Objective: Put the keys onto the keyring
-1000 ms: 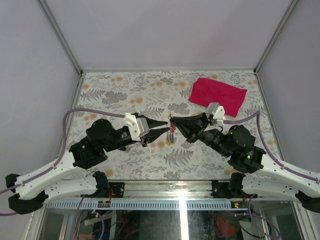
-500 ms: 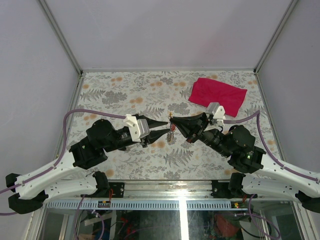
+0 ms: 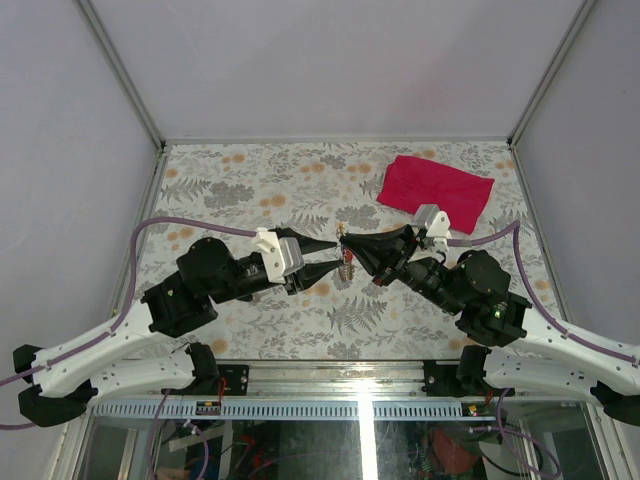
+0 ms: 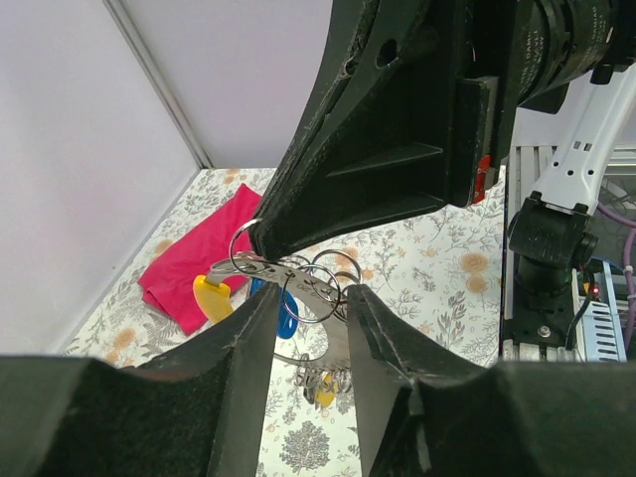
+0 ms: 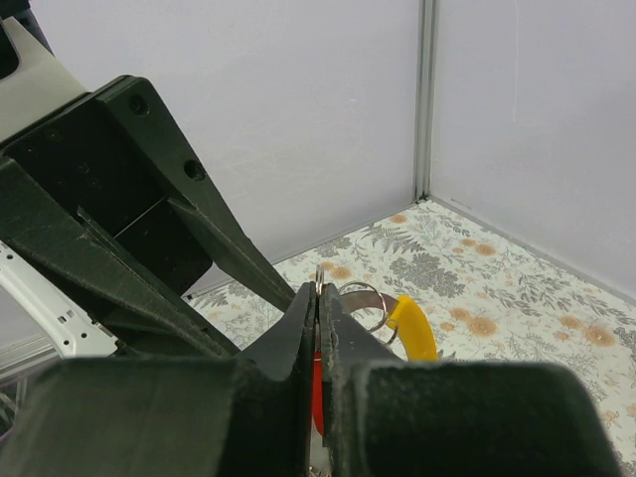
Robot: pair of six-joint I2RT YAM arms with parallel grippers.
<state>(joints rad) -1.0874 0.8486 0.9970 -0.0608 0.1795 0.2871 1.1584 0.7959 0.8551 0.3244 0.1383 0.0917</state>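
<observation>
Pale lilac walls and metal corner posts close in a table (image 3: 250, 180) covered with a floral print in grey and orange; a red cloth (image 3: 437, 190) lies crumpled toward the far right corner, well apart from the work.

The two arms meet nose to nose over the middle of the table. The right end effector (image 3: 344, 238) has its tapered black fingers pressed together on the keyring (image 4: 298, 283), pinching one thin wire loop at the very tip, probably so the ring hangs free and presents itself to the other arm. The ring is raised off the table, a cluster of slim, shiny silver loops with a smooth yellow tag (image 4: 211, 298) and a blue tag (image 4: 273, 295) beside them.

The left end effector (image 3: 335, 256) has its fingers apart, one on each side of the loops, seemingly placed to work on the ring without clamping it. A small silvery bunch (image 4: 320, 380) dangles below the loops; whether these are the keys I cannot tell. A red sliver (image 5: 316, 390) shows between the right fingers; it is too hidden to identify.
</observation>
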